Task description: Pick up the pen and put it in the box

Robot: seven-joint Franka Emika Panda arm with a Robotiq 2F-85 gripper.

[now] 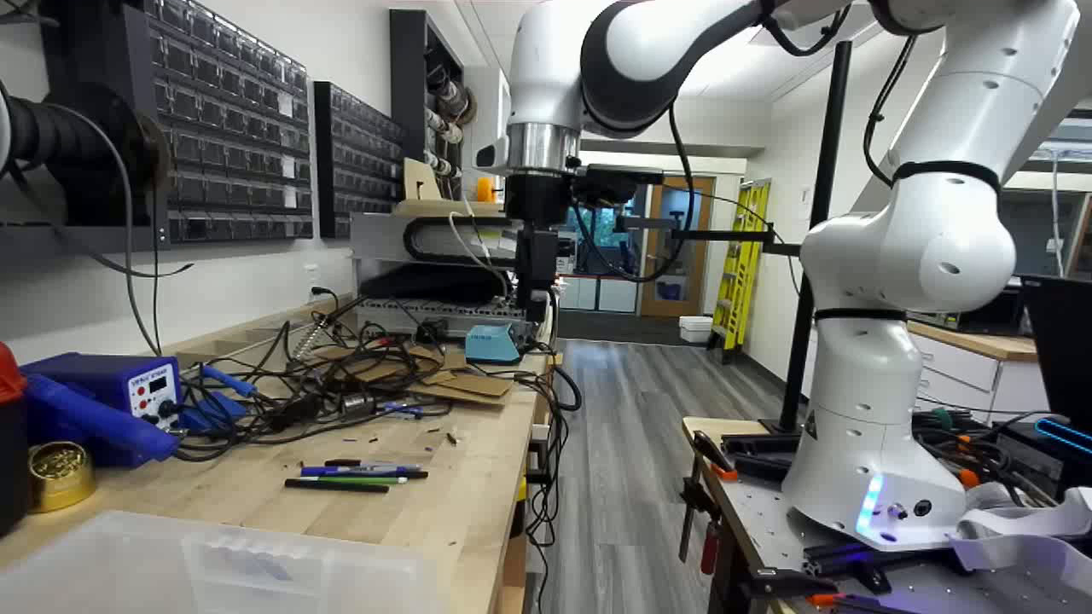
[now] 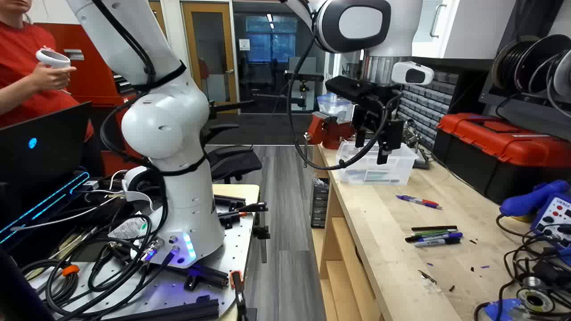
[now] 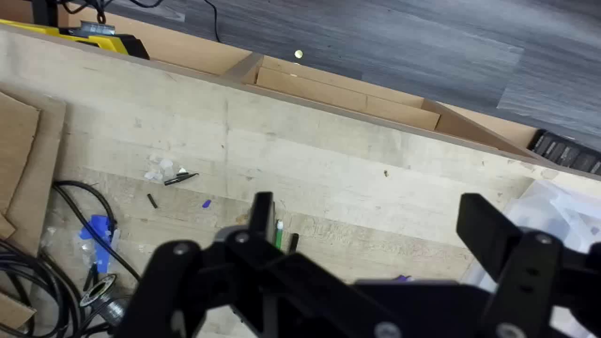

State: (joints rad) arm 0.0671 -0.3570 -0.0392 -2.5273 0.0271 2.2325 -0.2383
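In an exterior view, the Panda arm [image 2: 165, 127] arches right, its Robotiq gripper [image 2: 371, 150] spread wide and pointing down, nearer than the translucent bin [image 2: 395, 171].

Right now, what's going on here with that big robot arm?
Pens lie on the workbench, and the robot arm is meant to put one in the see-through plastic box. The arm's gripper is wide open, holding nothing, above the bench. A person in red holds a white gadget, maybe to steer the arm.

Ceiling [image 1: 725, 72] shows white glare in an exterior view. Wrist view: table [image 3: 328, 136] brightly lit; end effector [image 3: 365, 210] slightly blurred.
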